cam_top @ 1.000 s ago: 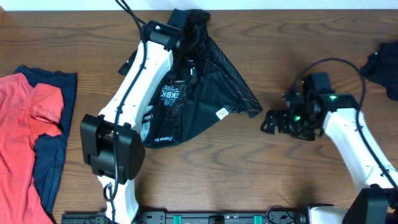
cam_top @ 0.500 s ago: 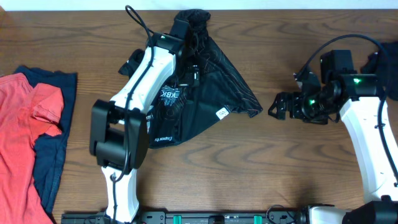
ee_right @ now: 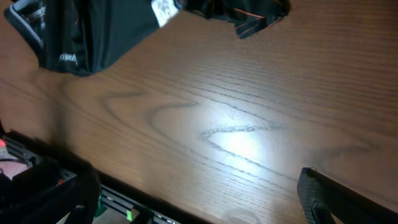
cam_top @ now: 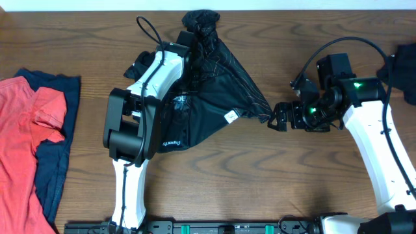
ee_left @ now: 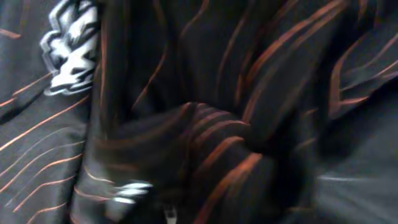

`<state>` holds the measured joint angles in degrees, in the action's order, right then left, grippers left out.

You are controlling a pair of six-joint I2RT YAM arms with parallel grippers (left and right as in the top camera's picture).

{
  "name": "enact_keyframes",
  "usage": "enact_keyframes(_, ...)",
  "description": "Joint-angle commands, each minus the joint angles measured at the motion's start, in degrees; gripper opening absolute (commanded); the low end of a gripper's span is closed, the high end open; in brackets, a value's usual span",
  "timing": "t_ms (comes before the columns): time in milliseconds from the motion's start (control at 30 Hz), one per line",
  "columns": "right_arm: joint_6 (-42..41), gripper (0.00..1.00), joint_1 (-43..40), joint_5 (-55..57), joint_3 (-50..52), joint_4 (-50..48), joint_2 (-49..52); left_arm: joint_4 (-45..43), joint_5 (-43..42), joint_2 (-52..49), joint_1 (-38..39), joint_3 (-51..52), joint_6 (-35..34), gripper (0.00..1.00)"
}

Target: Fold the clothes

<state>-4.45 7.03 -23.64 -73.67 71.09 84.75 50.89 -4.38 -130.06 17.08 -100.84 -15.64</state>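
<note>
The black jersey (cam_top: 214, 104) looks thin, limp, slippery — pinch its corner beside the wide-open right claw (cam_top: 278, 121); the left claw (cam_top: 197, 65) is sunk in cloth, grip impossible to tell.

On the table (cam_top: 260, 182) the jersey (cam_top: 214, 110) lies at the middle back, two overlapping tops (cam_top: 39, 130) at the left edge.

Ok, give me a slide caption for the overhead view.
Left arm reaches over the crumpled black jersey, open right gripper beside its corner; red top and navy top lie at left.
</note>
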Motion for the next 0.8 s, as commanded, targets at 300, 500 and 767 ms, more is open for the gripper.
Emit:
enact_keyframes(300,0.24,0.99,0.66,-0.15,-0.94,-0.90,0.81,1.33,-0.79,1.09,-0.15,-0.46,-2.43,0.43)
enact_keyframes(500,0.24,0.99,0.66,-0.13,-0.94,-1.75,1.22,2.51,-1.09,3.13,0.26,-1.11,-2.64,0.52)
enact_keyframes(767,0.26,0.99,0.66,-0.44,-0.94,-2.10,8.57,3.80,3.30,9.33,8.28,-1.20,-2.60,0.53)
